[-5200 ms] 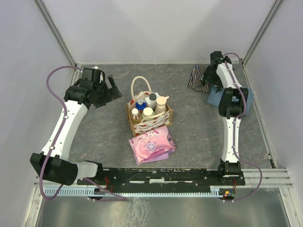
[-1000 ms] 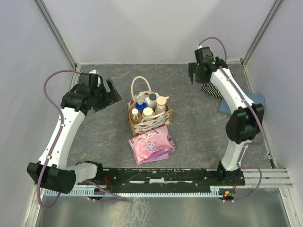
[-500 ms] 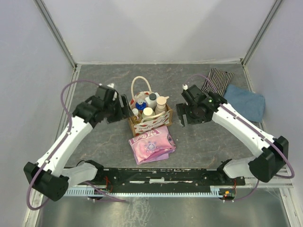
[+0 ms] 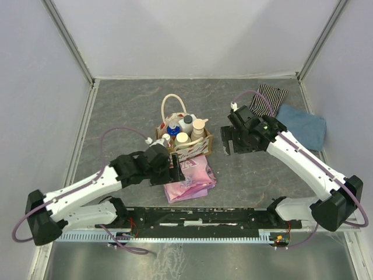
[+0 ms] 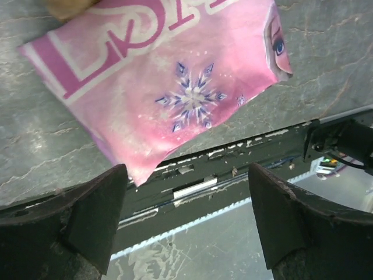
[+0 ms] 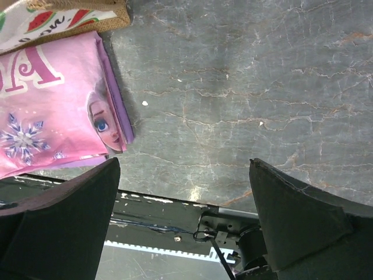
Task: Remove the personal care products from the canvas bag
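Swung since half a second ago from the bag's left flank down to its front, my left jaws now hang spread wide. Their fingers (image 5: 87, 221) frame only the lower edge of the pink folded cloth (image 5: 175, 87) and the dark rail (image 5: 233, 169) beneath, with nothing between them. My right jaws, hardly shifted in that time, are likewise spread and empty, fingers (image 6: 64, 221) over bare desk (image 6: 233, 105) just right of that cloth.

At centre of the top view sits the canvas bag (image 4: 189, 154), its handle (image 4: 173, 102) looping up at the rear left. Packed inside, touching one another, stand the beige pump bottle (image 4: 199, 128), the white-capped bottle (image 4: 186, 123), the blue bottle and the small amber bottle (image 4: 166, 140). None is out yet.

Hazards, as I judge them:
- My left jaws sit over the cloth rather than the bottles, so closing here would pinch fabric or air.
- Bottles this tightly packed may topple neighbours, or lift the light bag itself, when one is pulled.
- The handle could snag a descending finger.
- Both arms converge on one small opening, so they may collide.

The cloth touches the bag's front wall, crowding a low approach. A striped cloth (image 4: 269, 96) and a blue cloth (image 4: 303, 125) lie side by side at the upper right.
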Motion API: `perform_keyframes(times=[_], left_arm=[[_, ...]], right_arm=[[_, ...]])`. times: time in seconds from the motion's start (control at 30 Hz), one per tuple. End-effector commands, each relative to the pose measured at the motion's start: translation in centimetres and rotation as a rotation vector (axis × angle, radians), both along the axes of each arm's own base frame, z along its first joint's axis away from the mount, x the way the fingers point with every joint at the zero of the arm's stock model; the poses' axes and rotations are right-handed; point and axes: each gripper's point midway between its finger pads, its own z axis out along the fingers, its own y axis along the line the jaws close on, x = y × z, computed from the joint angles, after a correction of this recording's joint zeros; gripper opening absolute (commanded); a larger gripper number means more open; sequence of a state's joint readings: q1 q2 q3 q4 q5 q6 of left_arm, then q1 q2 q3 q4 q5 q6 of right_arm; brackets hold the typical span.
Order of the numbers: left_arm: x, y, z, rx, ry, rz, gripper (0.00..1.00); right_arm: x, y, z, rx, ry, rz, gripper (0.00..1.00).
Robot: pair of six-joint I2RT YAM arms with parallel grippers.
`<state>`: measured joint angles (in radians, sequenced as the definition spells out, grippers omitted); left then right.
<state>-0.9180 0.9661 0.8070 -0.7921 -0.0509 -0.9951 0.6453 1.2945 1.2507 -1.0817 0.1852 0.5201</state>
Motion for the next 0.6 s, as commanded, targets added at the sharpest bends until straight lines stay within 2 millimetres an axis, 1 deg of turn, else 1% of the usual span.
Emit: perform_keyframes(times=[0.0, 0.07, 0.13, 0.2, 0.27, 0.33, 0.4, 0.5, 0.57], left_arm=[[2.4, -3.9, -0.4, -0.043, -0.064, 0.064, 0.92], [3.4, -4.9, -0.9, -0.024, -0.084, 0.071, 0.93], [4.1, -5.3, -1.7, 0.013, -0.080, 0.079, 0.97], [4.2, -5.1, -3.3, 0.094, -0.045, 0.084, 0.99], [4.1, -4.8, -5.4, 0.173, -0.002, 0.083, 1.00], [3.9, -4.0, -6.9, 0.237, 0.031, 0.104, 1.00], [3.3, -2.7, -8.2, 0.311, 0.065, 0.125, 1.00], [2.2, -0.4, -9.2, 0.378, 0.112, 0.182, 1.00], [1.4, 1.2, -9.6, 0.361, 0.127, 0.243, 1.00]], right_arm=[[0.9, 0.4, 2.0, 0.043, -0.065, -0.032, 1.00], [0.9, 0.6, 2.5, 0.063, -0.076, -0.033, 1.00], [0.8, 0.5, 3.1, 0.074, -0.087, -0.034, 1.00], [0.8, 0.3, 3.8, 0.078, -0.107, -0.039, 1.00], [0.8, 0.2, 4.3, 0.080, -0.123, -0.039, 1.00], [0.8, 0.1, 4.6, 0.083, -0.134, -0.038, 1.00], [0.8, 0.0, 4.8, 0.085, -0.138, -0.037, 1.00], [0.8, -0.1, 5.2, 0.087, -0.150, -0.035, 1.00], [0.9, -0.3, 5.4, 0.083, -0.164, -0.034, 1.00]])
